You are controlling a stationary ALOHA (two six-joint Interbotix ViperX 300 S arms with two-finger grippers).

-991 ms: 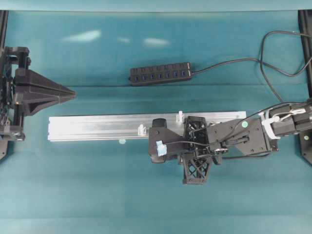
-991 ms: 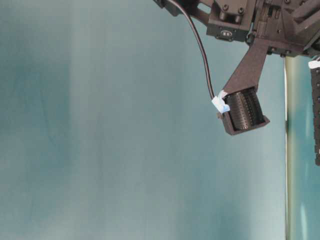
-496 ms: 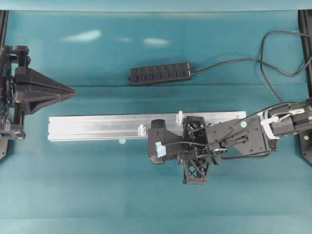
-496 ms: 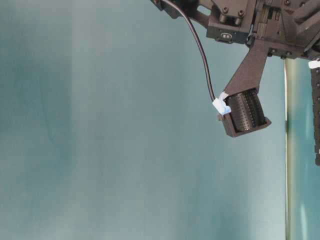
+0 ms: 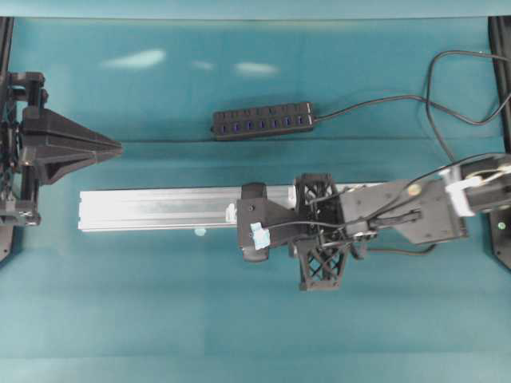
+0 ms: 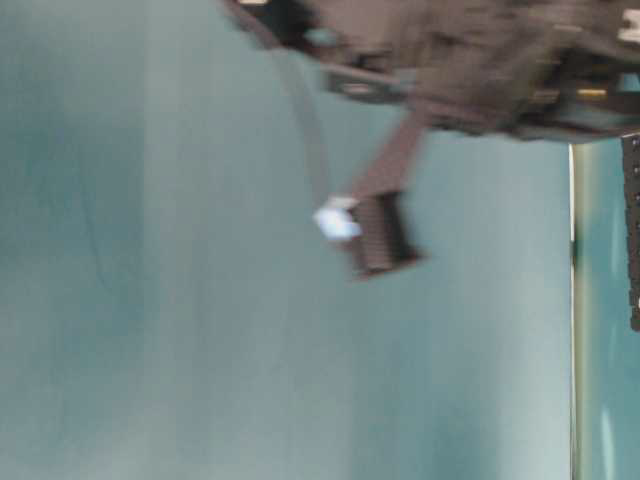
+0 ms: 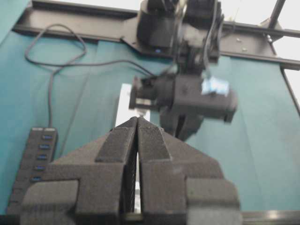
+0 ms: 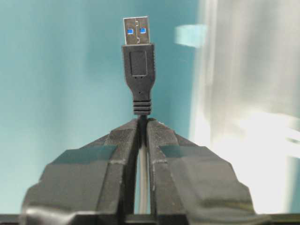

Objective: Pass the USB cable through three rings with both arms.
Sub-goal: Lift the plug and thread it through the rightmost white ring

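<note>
Between the jaws of the right claw (image 8: 143,124), clamped on the cord just behind its plug, the USB cable (image 8: 138,65) is held over the mat, just in front of the rail (image 5: 160,209); light and limp, it is best gripped near its stiff black blue-tongued plug, while the left claw (image 7: 137,123) is closed empty.

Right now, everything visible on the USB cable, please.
The USB cable ends in a black moulded plug with a ribbed strain relief and a silver metal tip showing two blue-backed square holes. In the right wrist view the plug stands straight out past the right gripper, whose jaws are shut on the cord just behind the strain relief; a short pale-looking stretch of cord runs back between them. The tip hangs free, touching nothing, with the blurred silver rail to its right. Elsewhere the cable runs from the hub, looping on the mat, toward the right gripper.
</note>
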